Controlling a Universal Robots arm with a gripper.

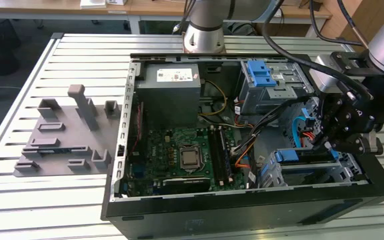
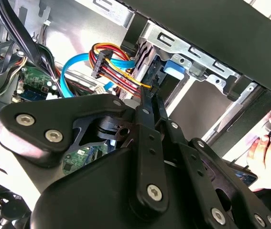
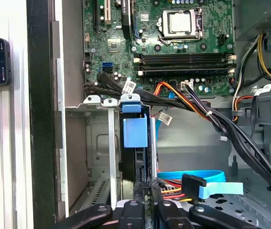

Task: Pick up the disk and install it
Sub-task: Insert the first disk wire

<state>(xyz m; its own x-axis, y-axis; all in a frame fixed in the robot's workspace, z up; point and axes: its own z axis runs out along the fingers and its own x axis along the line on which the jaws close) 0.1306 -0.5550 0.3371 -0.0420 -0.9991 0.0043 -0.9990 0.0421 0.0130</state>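
Gripper (image 1: 330, 144) hovers inside open PC case (image 1: 245, 210), fingers closed at drive cage (image 3: 107, 143) on disk (image 3: 135, 143) seated edge-on in cage slot, blue rail tab showing; no legible labels.

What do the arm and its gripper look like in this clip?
The arm is silver-grey metal with rounded tube sections. Thick black cables loop along it. The gripper is matte black, built of flat linkage plates joined by silver screws; in the second wrist view its fingers are slim and black.
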